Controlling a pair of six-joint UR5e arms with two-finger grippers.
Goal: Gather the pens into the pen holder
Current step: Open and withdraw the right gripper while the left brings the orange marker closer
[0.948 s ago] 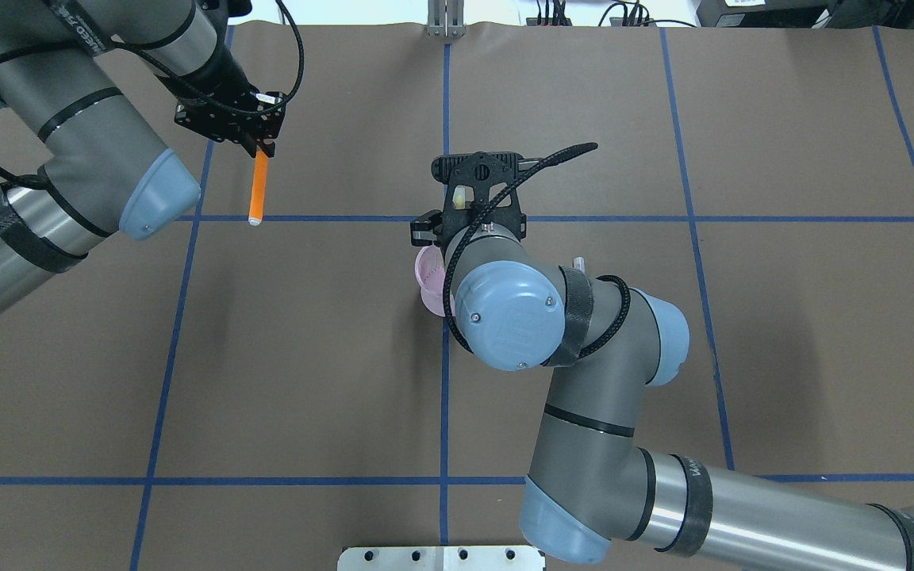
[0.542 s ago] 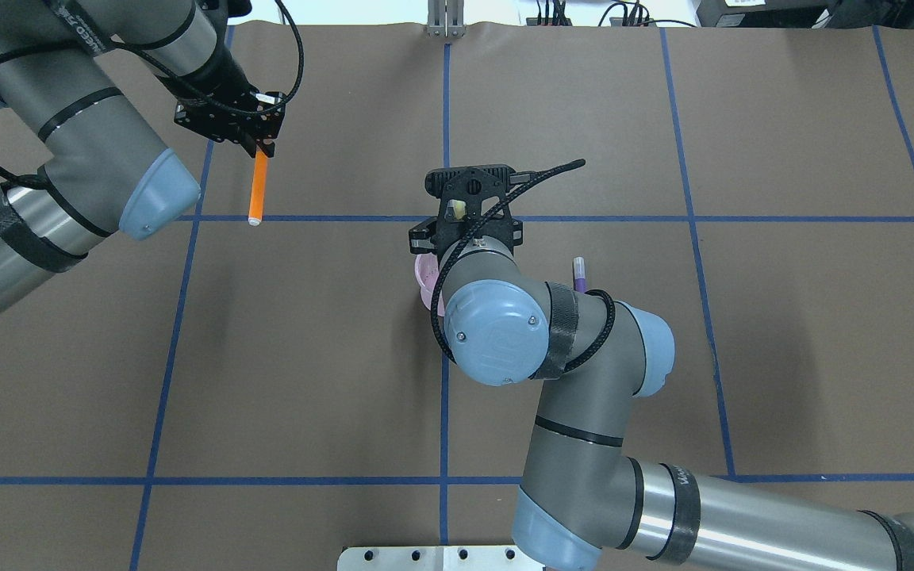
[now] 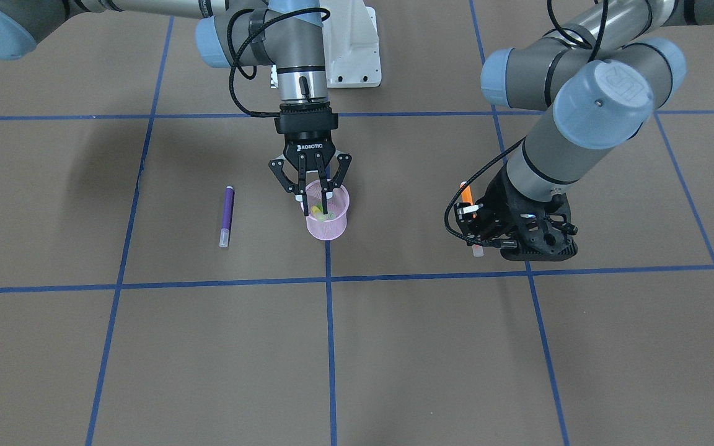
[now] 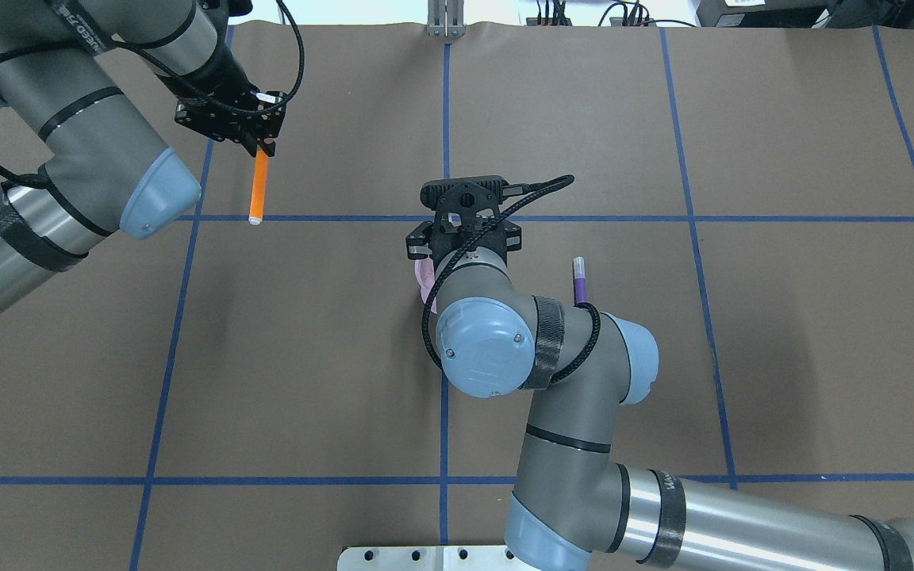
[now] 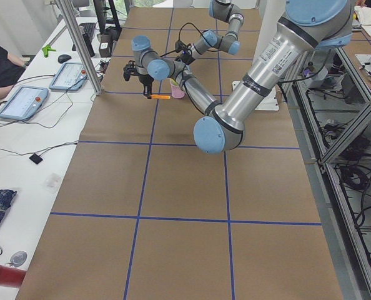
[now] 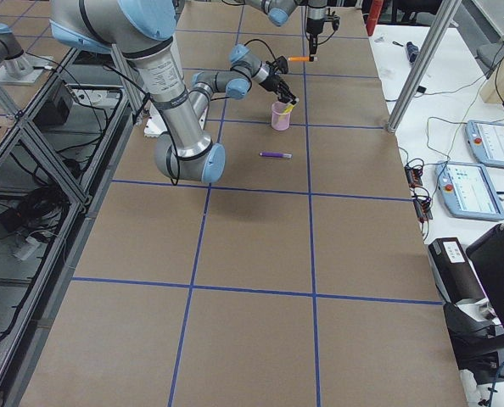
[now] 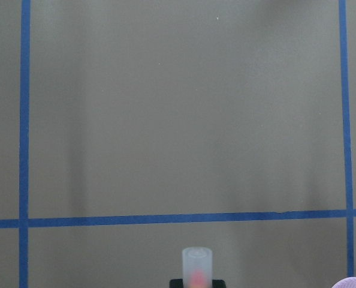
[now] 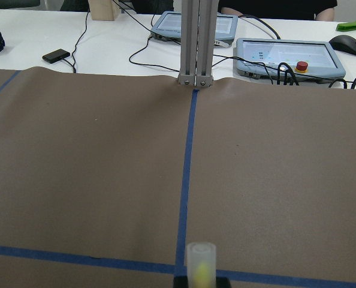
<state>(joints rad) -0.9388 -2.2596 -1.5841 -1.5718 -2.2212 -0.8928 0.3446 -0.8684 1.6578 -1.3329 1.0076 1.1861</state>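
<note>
**One gripper holds a pen, one releases another; holder partly hidden**

At the centre of the front view, the right gripper (image 3: pixel 313 192) is opening around the yellow pen (image 3: pixel 316 210), its tips dipping into the pink pen holder (image 3: pixel 327 228). A greenish blur inside may be another pen. Seen from overhead, the arm hides most of the holder. The purple pen (image 3: pixel 227 215) lies on the table (image 3: pixel 394 347) to its right. At upper left overhead, the left gripper (image 4: pixel 260 144) grasps the orange pen (image 4: pixel 258 186), its top hidden.

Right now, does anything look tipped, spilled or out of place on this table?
Nothing stands out. The pen holder stands upright, with the right end effector opening around the yellow pen at its mouth. The left end effector holds the orange pen. The purple pen lies flat, apart from the holder.
</note>
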